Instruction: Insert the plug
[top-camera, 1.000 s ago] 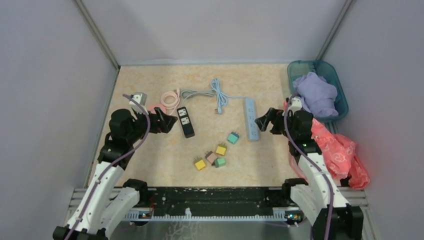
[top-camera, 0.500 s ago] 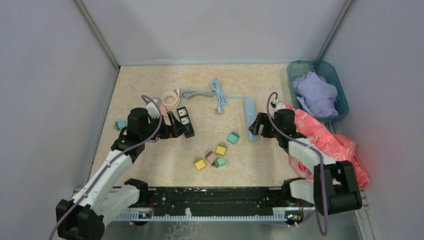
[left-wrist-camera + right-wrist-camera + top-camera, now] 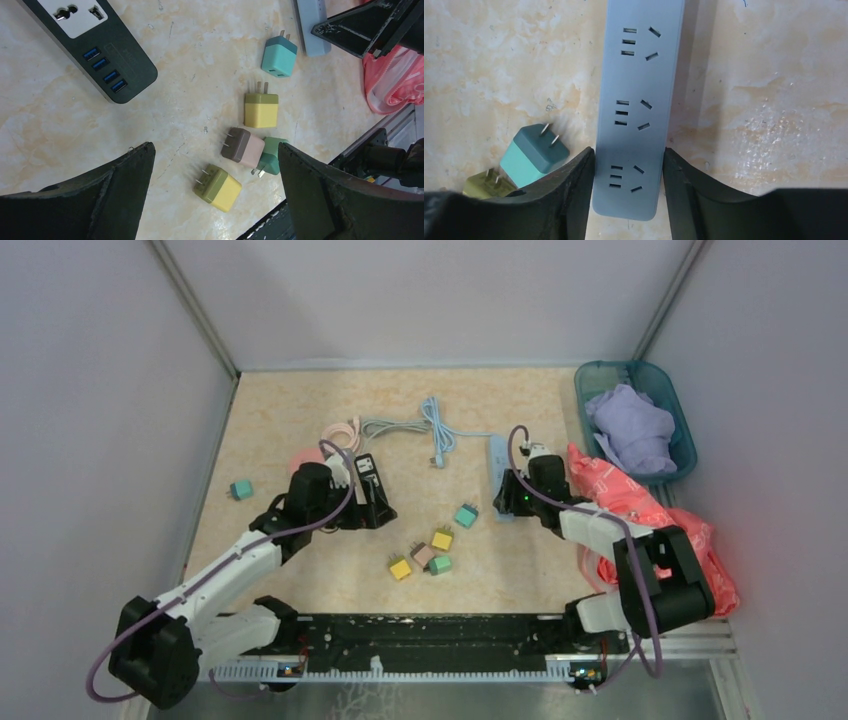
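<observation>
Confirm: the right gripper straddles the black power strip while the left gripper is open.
No: the right gripper straddles the light blue power strip, not a black one, as the right wrist view shows. The left gripper is open.

I can read no word, brand or number anywhere. On the black power strip point(image 3: 110, 55), in my left wrist view, there seems to be a faint marking beside the blue USB ports, but it is too dim to read. The blue power strip point(image 3: 639, 100) shows no lettering that I can make out on its face. The pink bag point(image 3: 605, 480) carries a white print, too small to tell if it is letters.
</observation>
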`<state>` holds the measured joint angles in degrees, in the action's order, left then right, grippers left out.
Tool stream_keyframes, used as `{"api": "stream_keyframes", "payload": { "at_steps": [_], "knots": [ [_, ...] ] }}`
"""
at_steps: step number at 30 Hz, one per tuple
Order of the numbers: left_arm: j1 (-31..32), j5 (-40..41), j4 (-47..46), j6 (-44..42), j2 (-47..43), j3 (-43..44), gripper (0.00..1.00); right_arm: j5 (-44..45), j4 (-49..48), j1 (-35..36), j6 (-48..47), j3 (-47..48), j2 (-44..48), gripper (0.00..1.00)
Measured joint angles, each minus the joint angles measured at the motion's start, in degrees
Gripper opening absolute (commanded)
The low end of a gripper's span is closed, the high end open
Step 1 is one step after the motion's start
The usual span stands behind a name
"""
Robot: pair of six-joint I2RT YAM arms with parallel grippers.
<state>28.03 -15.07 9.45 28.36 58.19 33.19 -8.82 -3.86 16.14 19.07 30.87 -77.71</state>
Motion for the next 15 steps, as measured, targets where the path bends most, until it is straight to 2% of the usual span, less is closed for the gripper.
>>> {"api": "stream_keyframes", "payload": {
  "at_steps": [7, 15],
  "knots": [
    [4.44, 5.27, -0.35, -0.07, 3.17, 0.02, 0.97, 8.26, 2.71, 5.27, -1.03, 1.25, 0.07, 0.2],
    [7.69, 9.68, -0.02, -0.7, 5.75, 0.9, 0.97, 14.93, 7.72, 10.69, -0.92, 3.58, -0.28, 0.09]
  ]
}}
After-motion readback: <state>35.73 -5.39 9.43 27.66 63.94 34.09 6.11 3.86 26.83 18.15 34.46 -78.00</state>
